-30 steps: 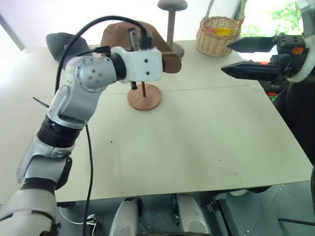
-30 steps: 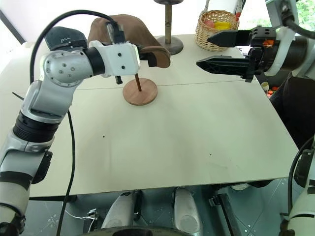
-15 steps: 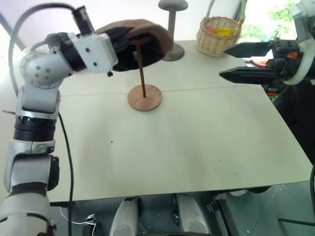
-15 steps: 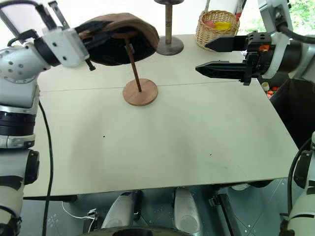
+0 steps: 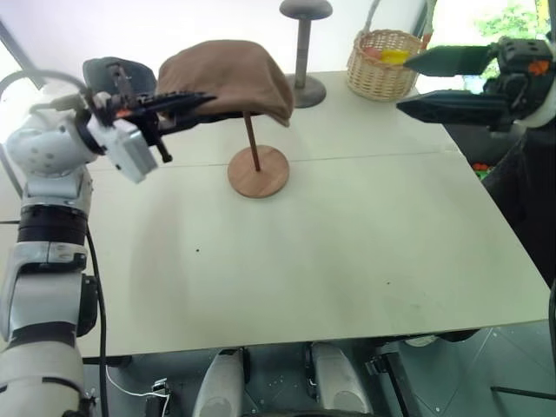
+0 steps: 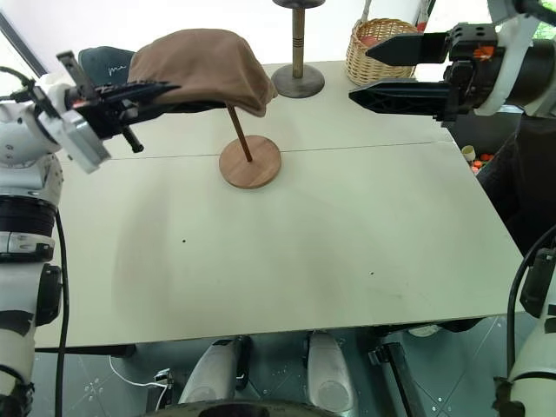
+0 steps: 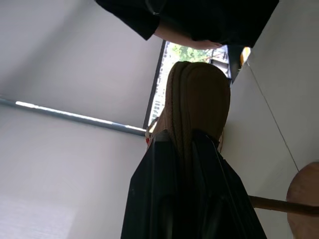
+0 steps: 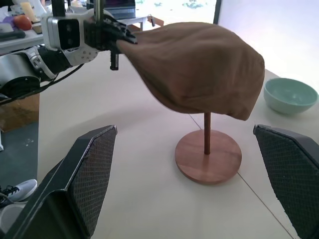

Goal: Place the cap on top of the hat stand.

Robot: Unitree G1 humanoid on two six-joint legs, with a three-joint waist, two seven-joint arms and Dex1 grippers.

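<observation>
The brown cap (image 5: pixel 228 76) lies crown up over the top of the reddish-brown hat stand, whose thin rod (image 5: pixel 252 141) and round base (image 5: pixel 258 172) stand on the white table (image 5: pixel 347 261). The stand's disc top is hidden under the cap. My left gripper (image 5: pixel 193 98) reaches in level from the left and is shut on the cap's rim (image 7: pixel 195 99), which shows pinched between the black fingers (image 7: pixel 149 199). At the right my right gripper (image 6: pixel 360 72) hovers open and apart from the cap, pointing toward it, with nothing between its fingers (image 8: pixel 84 184).
A grey stand (image 5: pixel 304 35) with a domed top rises behind the cap, a wicker basket (image 5: pixel 385 61) sits at the back right and a dark cap (image 5: pixel 117 74) at the back left. A pale green bowl (image 8: pixel 290 94) rests on the table. A person's dark sleeve (image 7: pixel 189 20) shows overhead.
My left arm has swung out to the left, still gripping the rim. The cap has turned from underside-out to crown up and now sits level over the stand. The right gripper stays open.
</observation>
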